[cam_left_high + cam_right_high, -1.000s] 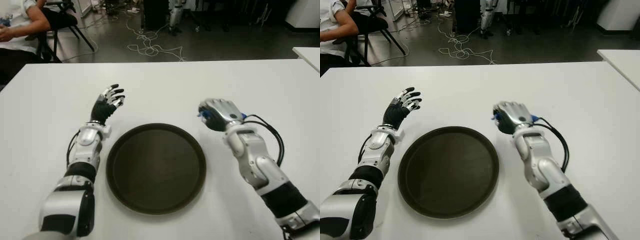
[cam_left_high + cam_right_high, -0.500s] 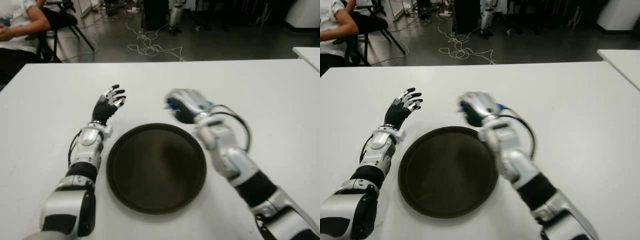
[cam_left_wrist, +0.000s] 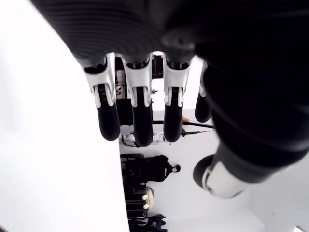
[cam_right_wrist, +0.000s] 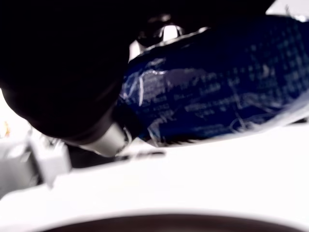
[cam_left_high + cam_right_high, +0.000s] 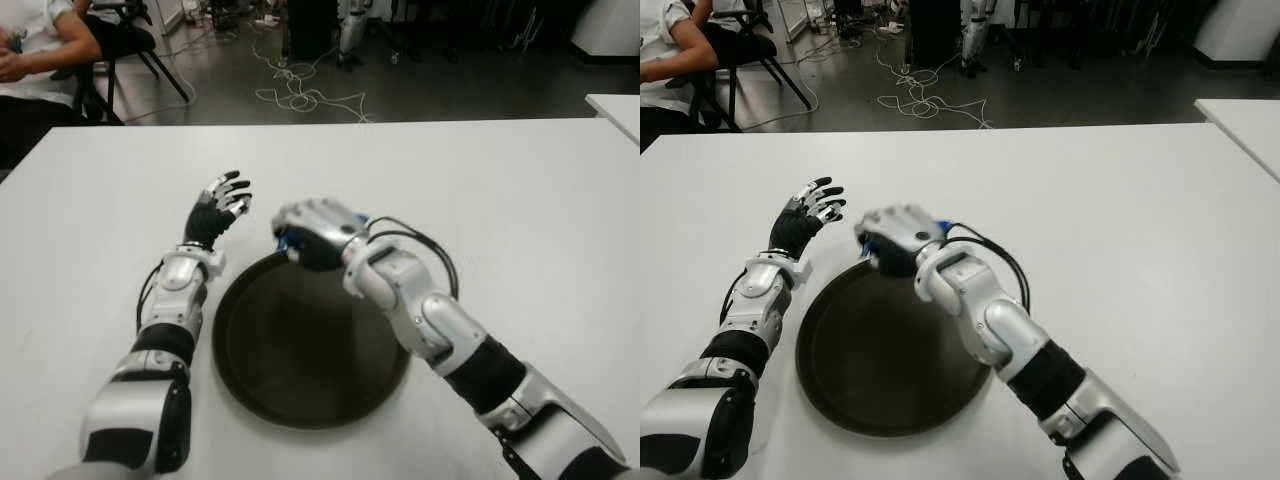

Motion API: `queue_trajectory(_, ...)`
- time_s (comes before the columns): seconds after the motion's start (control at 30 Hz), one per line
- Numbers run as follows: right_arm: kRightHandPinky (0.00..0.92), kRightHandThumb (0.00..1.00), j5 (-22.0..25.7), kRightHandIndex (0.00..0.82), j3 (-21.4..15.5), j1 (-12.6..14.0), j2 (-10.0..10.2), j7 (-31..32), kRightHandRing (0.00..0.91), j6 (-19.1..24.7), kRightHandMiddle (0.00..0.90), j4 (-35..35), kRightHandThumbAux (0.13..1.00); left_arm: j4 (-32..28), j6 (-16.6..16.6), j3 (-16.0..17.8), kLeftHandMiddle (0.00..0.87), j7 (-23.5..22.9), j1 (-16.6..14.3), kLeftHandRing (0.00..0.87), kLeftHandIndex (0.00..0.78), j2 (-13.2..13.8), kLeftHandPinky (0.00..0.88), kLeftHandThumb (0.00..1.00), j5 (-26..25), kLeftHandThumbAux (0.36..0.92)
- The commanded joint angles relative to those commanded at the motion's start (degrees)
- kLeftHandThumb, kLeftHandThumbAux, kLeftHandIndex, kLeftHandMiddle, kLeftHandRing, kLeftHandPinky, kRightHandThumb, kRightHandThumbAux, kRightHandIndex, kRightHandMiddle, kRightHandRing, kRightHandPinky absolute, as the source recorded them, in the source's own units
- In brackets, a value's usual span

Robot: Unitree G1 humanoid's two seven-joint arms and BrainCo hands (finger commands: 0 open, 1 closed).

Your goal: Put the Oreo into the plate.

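Blue foil is filling the right wrist view: the Oreo pack is sitting clamped in the right hand, dark fingers curling over its crinkled wrapper, with the plate rim just showing as a dark arc beneath. From the eye views you are getting far less of it, only a sliver of blue peeking out under the silver knuckles, the rest being hidden by the hand itself. What those views are giving instead is position: the closed hand is hovering over the far rim of the plate, toward its left side, the forearm reaching diagonally across the dark round tray from the robot's right. Whether the pack is touching the plate cannot be told from either angle.

Over on the other side, the left hand is showing just beyond the plate's left edge, fingers spread and holding nothing. Its wrist view is confirming that, four black fingertips hanging loose with open air between them.

Nothing is lying between the pack and the plate; only the right arm is covering part of the tray. The table is stretching white all around. Past its far edge, cables are trailing across a dark floor, and a seated person is showing in the far left corner beside a chair.
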Motion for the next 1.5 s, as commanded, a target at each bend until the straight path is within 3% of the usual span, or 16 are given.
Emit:
queue_trajectory(0.37,0.714,0.702,1.63,0.399,-0.15,2.11,-1.25,2.98,0.706,-3.15,0.623,-3.07,0.740,-0.23,-0.51,-0.73,0.223,0.99,0.32,0.225,0.166,0.19,0.247,0.086,1.03,0.702)
queue_trajectory(0.63,0.710,0.702,3.28,0.399,-0.53,2.61,-1.63,4.17,0.694,-4.78,0.617,-4.47,0.740,-0.82,-1.04,-1.13,0.220,0.41,0.71,0.224,0.164,0.46,0.254,0.080,1.41,0.710)
queue_trajectory(0.77,0.715,0.813,3.93,0.413,-0.83,2.98,-1.64,4.13,0.707,-5.46,0.511,-4.42,0.698,-0.92,-1.20,-1.24,0.223,0.36,0.82,0.227,0.167,0.48,0.254,0.085,1.40,0.712)
queue_trajectory(0.97,0.668,0.839,3.87,0.416,-1.15,3.74,-1.53,4.38,0.663,-5.30,0.484,-4.52,0.689,-0.82,-1.40,-1.13,0.221,0.34,0.79,0.222,0.159,0.40,0.245,0.075,1.25,0.718)
queue_trajectory(1.03,0.623,0.840,4.04,0.416,-1.30,3.98,-1.49,4.18,0.607,-5.46,0.480,-4.38,0.689,-0.80,-1.41,-1.06,0.218,0.22,0.79,0.220,0.154,0.38,0.243,0.070,1.13,0.718)
queue_trajectory(1.13,0.436,0.834,4.49,0.411,-2.32,5.13,-2.53,4.71,0.408,-5.42,0.457,-6.65,0.694,-0.79,-1.26,-0.79,0.218,-0.05,0.75,0.222,0.154,0.27,0.247,0.064,0.71,0.726)
queue_trajectory(1.17,0.368,0.783,4.59,0.406,-2.57,5.29,-2.76,5.01,0.329,-5.32,0.351,-7.28,0.711,-0.79,-1.21,-0.73,0.217,-0.09,0.73,0.222,0.152,0.25,0.249,0.063,0.62,0.731)
queue_trajectory(1.23,0.305,0.738,4.36,0.402,-2.55,5.37,-2.46,4.85,0.248,-5.05,0.245,-7.18,0.725,-0.90,-0.98,-0.65,0.217,-0.10,0.71,0.224,0.151,0.17,0.251,0.061,0.50,0.736)
queue_trajectory(1.37,0.196,0.697,4.02,0.398,-2.54,5.41,-2.63,5.00,0.138,-5.04,0.119,-7.03,0.738,-1.07,-0.56,-0.52,0.222,-0.02,0.66,0.225,0.157,0.09,0.249,0.061,0.36,0.748)
queue_trajectory(1.47,0.157,0.689,3.95,0.398,-2.46,5.13,-2.89,5.25,0.103,-5.33,0.084,-6.66,0.740,-1.17,-0.31,-0.44,0.226,0.03,0.60,0.226,0.161,0.04,0.248,0.064,0.29,0.753)
queue_trajectory(1.5,0.146,0.612,3.93,0.321,-2.38,4.92,-3.04,5.39,0.091,-5.51,0.070,-6.40,0.766,-1.20,-0.16,-0.40,0.227,0.06,0.54,0.226,0.162,0.03,0.248,0.065,0.25,0.754)
